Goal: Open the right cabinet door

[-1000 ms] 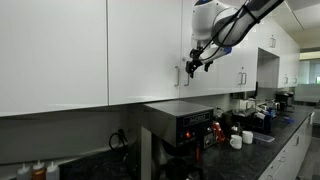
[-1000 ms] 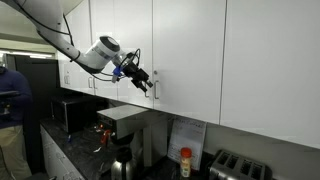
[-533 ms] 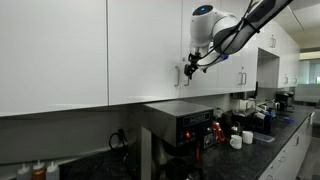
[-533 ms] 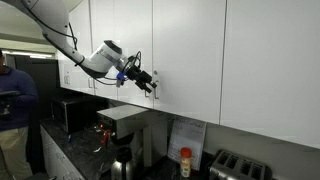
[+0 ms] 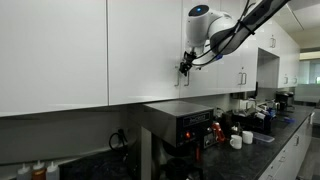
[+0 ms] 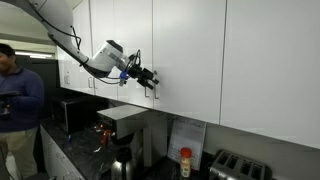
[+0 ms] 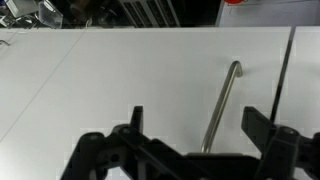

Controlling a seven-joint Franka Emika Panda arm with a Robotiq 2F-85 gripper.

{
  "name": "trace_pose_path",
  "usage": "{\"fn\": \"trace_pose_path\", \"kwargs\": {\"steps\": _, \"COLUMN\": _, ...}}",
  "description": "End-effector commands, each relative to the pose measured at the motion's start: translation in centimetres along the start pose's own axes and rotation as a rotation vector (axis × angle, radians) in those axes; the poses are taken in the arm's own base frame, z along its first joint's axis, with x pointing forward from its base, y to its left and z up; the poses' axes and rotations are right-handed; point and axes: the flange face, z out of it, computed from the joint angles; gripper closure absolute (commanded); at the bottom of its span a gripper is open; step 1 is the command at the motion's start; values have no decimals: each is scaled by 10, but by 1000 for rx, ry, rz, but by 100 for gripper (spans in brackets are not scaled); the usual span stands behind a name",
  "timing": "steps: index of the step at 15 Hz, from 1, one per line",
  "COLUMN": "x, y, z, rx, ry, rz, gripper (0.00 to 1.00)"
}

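The right cabinet door (image 5: 215, 88) is a plain white upper panel, closed flush in both exterior views (image 6: 190, 60). In the wrist view it fills most of the picture (image 7: 120, 70). Its slim silver bar handle (image 7: 220, 105) runs beside the seam with the neighbouring door, and it also shows low on the door's left edge in an exterior view (image 6: 156, 90). My gripper (image 7: 196, 118) is open. One finger stands on each side of the handle, close to the door but not gripping it. The gripper also shows in both exterior views (image 5: 184, 68) (image 6: 151, 79).
The wider white door (image 5: 145, 50) with its own handle (image 5: 178, 78) adjoins on the left. A coffee machine (image 5: 185, 125) stands on the counter under the gripper. Mugs (image 5: 236, 141) and a toaster (image 6: 240, 168) are on the counter. A person (image 6: 15, 100) stands far off.
My gripper has moved a little closer to the door and handle. The door has stayed shut. The person at the far end has shifted further into view.
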Motion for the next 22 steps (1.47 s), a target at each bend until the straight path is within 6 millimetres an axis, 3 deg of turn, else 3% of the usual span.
{"fn": "trace_pose_path", "kwargs": {"steps": 1, "x": 7, "y": -2, "z": 6, "rx": -11, "ry": 44, "rz": 1, "gripper": 0}}
{"fn": "trace_pose_path", "kwargs": {"steps": 12, "x": -3, "y": 20, "z": 14, "rx": -91, "ry": 45, "rz": 54, "gripper": 0}}
{"fn": "trace_pose_path", "kwargs": {"steps": 17, "x": -8, "y": 23, "z": 7, "rx": -114, "ry": 47, "rz": 75, "gripper": 0}}
{"fn": "trace_pose_path", "kwargs": {"steps": 22, "x": -25, "y": 43, "z": -6, "rx": -166, "ry": 28, "rz": 120, "gripper": 0}}
